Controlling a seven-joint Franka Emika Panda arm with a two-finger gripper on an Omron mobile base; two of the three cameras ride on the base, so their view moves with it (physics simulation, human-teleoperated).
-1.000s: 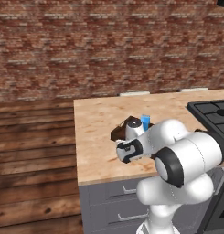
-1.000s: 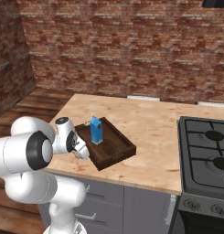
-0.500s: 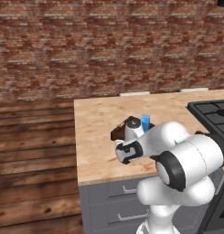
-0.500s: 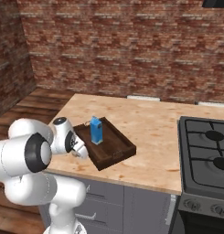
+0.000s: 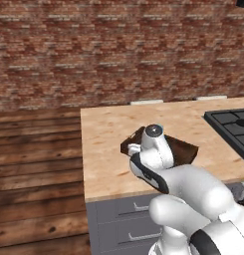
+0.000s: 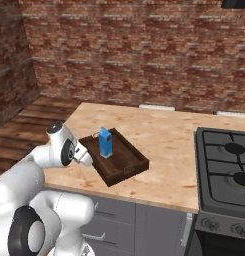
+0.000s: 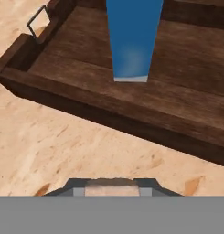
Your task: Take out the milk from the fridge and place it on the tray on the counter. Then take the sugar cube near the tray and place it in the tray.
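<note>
At the bottom centre of the hand view, the gripper (image 7: 114, 185) has only bare counter between its fingers, beside the tray (image 7: 81, 107) holding the milk (image 7: 131, 39); next, grip and lift the tray.

No readable text, label or number on the milk (image 6: 105, 142).

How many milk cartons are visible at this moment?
1. The milk stands upright inside the tray on the counter, toward the tray's left end in the right base view. No others visible.
</note>
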